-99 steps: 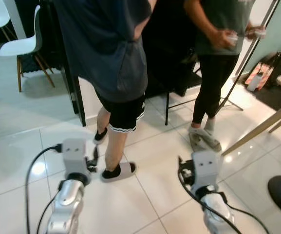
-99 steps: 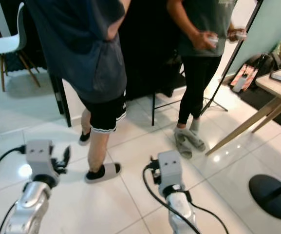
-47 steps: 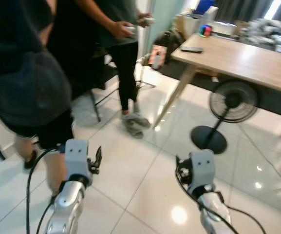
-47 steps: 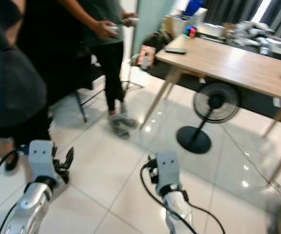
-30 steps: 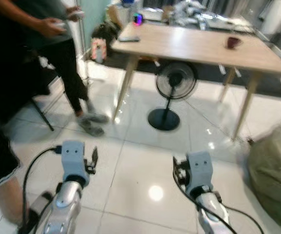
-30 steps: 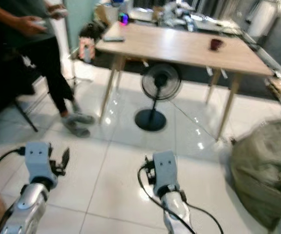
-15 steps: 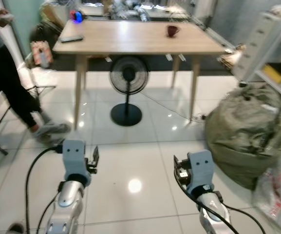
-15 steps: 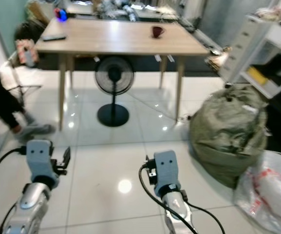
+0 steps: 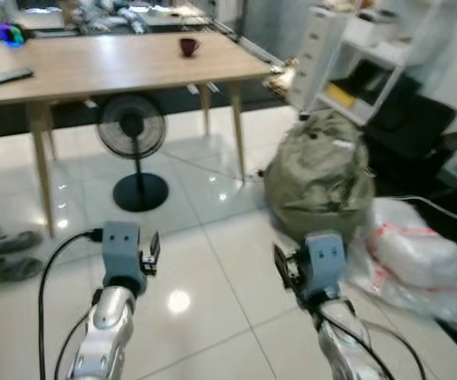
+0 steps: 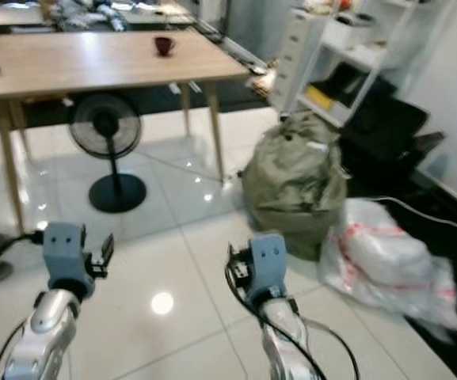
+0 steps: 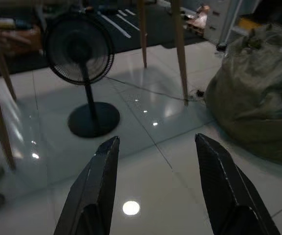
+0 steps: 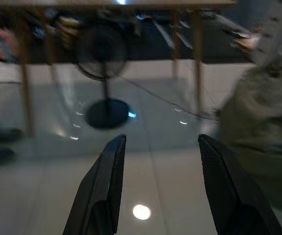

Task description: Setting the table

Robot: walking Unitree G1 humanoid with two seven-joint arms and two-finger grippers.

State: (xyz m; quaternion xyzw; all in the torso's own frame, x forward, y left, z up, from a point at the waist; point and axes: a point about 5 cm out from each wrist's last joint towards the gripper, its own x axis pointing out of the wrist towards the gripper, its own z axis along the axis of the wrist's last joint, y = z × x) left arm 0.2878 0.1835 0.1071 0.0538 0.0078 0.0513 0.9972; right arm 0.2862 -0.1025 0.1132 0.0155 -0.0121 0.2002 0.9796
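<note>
The robot stood on a glossy white tiled floor (image 9: 212, 261), with both arms held forward and low. The left gripper (image 11: 155, 147) had its two black fingers spread apart and held nothing. The right gripper (image 12: 160, 147) was the same, with its fingers apart and nothing between them.

Ahead and to the robot's left stood a long light wooden table with slanted legs (image 9: 117, 63). A small dark red cup (image 9: 188, 47) stood on the table top, near the far right part of it. A flat dark object (image 9: 9, 76) lay near the left end of the table, and a small glowing blue and pink thing (image 9: 10, 33) was at the far left corner; it was too blurred to say what it was. Under the table stood a black pedestal fan with a round base (image 9: 135, 134).

To the right of the table a big olive green stuffed sack (image 9: 319, 178) rested on the floor, and just beside it lay white plastic bags with red print (image 9: 418, 257). Behind the sack was a white shelf unit (image 9: 355, 55). At the left edge, a pair of grey shoes (image 9: 6, 253) lay on the tiles.
</note>
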